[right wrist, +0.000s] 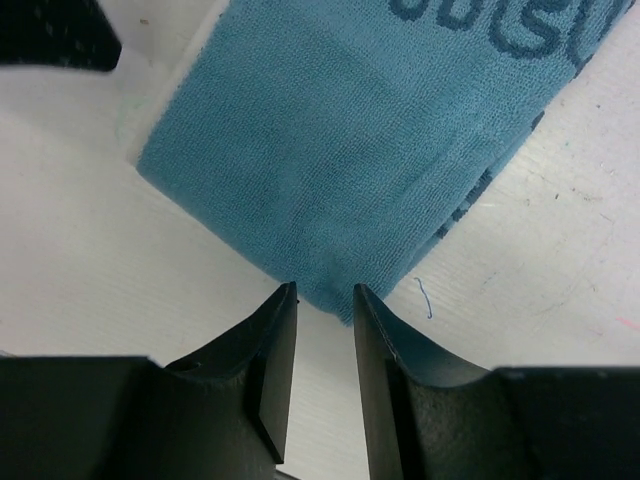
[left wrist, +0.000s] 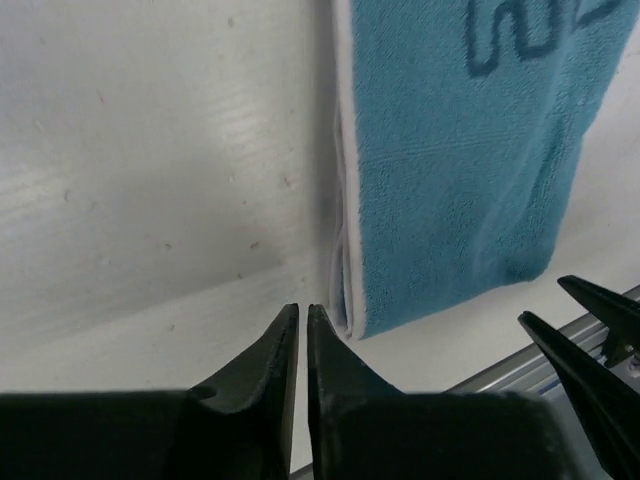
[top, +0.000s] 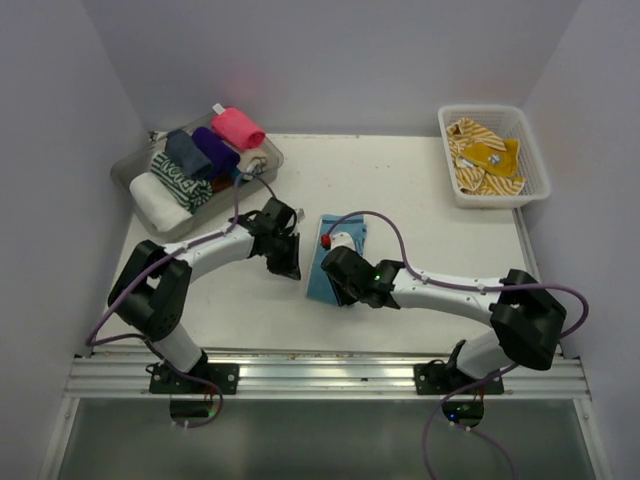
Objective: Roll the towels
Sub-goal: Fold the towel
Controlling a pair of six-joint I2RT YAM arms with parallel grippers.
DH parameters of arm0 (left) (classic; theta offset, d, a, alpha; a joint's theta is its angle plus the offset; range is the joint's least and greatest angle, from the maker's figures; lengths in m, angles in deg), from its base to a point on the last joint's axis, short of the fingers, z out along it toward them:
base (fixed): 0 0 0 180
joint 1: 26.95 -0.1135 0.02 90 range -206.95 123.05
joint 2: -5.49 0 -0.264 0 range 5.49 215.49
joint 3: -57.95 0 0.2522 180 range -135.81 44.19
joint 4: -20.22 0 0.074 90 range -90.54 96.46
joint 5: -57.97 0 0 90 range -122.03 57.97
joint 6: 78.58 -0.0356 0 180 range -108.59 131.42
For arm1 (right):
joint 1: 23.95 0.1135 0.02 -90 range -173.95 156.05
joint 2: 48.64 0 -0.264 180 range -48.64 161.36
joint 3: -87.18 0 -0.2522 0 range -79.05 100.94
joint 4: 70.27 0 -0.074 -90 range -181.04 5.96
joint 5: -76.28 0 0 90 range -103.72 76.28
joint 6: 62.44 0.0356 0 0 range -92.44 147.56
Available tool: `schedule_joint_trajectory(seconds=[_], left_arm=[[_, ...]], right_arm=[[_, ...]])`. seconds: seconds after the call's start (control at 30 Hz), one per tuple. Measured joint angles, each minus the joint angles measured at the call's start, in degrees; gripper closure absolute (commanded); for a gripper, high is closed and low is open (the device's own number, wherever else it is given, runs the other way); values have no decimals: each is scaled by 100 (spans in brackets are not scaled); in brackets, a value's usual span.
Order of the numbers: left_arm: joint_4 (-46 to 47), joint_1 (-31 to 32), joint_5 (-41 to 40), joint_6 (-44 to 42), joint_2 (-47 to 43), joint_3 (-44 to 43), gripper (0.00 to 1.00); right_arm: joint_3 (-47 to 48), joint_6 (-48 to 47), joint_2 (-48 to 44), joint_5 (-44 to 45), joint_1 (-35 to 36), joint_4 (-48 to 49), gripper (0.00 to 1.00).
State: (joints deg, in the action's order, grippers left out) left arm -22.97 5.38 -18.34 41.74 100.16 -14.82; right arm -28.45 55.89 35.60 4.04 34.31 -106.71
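Note:
A light blue towel (top: 337, 250) with dark lettering lies folded in a long strip on the table between my two grippers. In the left wrist view the towel (left wrist: 450, 170) lies just right of my left gripper (left wrist: 303, 312), which is shut and empty above the bare table beside the towel's near left corner. In the right wrist view my right gripper (right wrist: 325, 292) is open by a narrow gap, its tips at the towel's (right wrist: 350, 150) near edge, with bare table showing between the fingers. From above, the left gripper (top: 287, 265) and the right gripper (top: 333, 277) flank the towel's near end.
A clear tray (top: 262, 168) at the back left holds several rolled towels, among them a hot pink towel (top: 238, 127) and a purple one (top: 215, 150). A white lattice basket (top: 530, 150) at the back right holds mustard-yellow striped towels (top: 485, 158). A metal rail (top: 330, 375) runs along the near edge.

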Motion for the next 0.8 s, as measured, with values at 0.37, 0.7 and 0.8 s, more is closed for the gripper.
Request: schedule_joint_trajectory(seconds=[0.37, 0.7, 0.8], left_arm=[[671, 133, 417, 527, -715, 1126, 71], [872, 133, 417, 673, -769, 1154, 71], [876, 133, 415, 702, -767, 1154, 71]], right_arm=[[-20, -212, 131, 223, 103, -35, 61], [-15, -813, 544, 214, 282, 151, 59], [-39, -868, 728, 181, 282, 278, 58]])
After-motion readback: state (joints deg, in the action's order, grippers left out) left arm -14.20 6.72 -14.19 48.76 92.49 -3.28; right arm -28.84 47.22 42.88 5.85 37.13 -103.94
